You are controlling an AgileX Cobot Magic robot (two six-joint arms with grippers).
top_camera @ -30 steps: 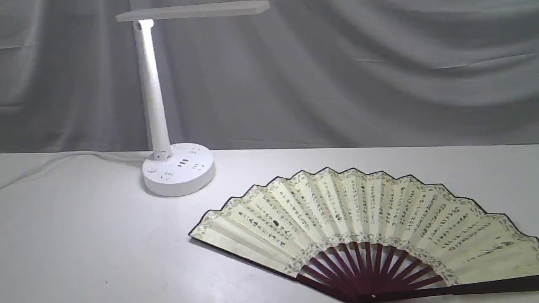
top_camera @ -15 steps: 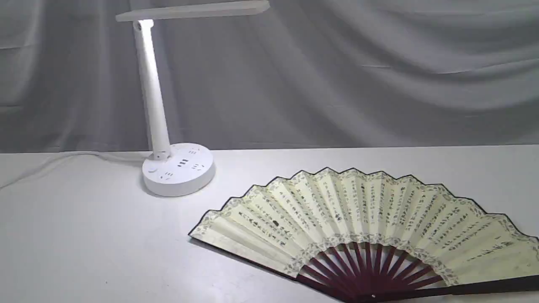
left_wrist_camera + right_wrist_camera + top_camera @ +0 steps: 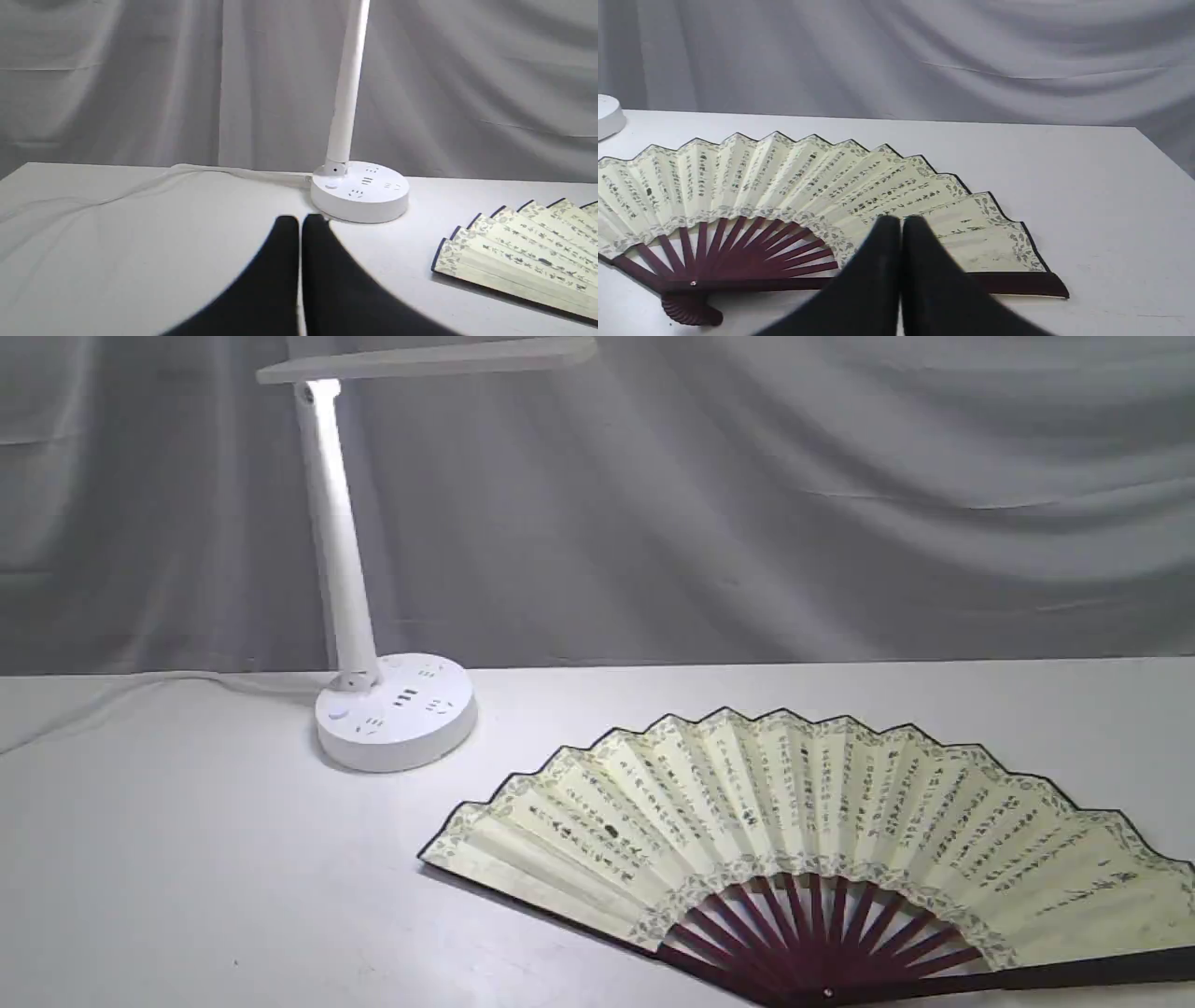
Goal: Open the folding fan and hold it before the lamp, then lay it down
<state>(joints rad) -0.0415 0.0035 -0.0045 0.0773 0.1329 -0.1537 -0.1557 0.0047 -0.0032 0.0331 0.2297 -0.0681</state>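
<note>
left claw, right claw: pressed together, empty | cream pleated paper fan: open, flat, 4 o'clock of white desk lamp | advice: retreat without brushing pleats

Paper folding fan — wood ribs; glossy plastic lamp.

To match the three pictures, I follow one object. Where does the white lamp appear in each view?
Exterior view: the lamp stands left of centre, farther back than the left tip of the folding fan.
Left wrist view: base and stem just beyond the tips of the shut left tool; head cut off.
Right wrist view: only a sliver of the base, at the picture's edge.
Shared landmark: the folding fan, in all three.
</note>
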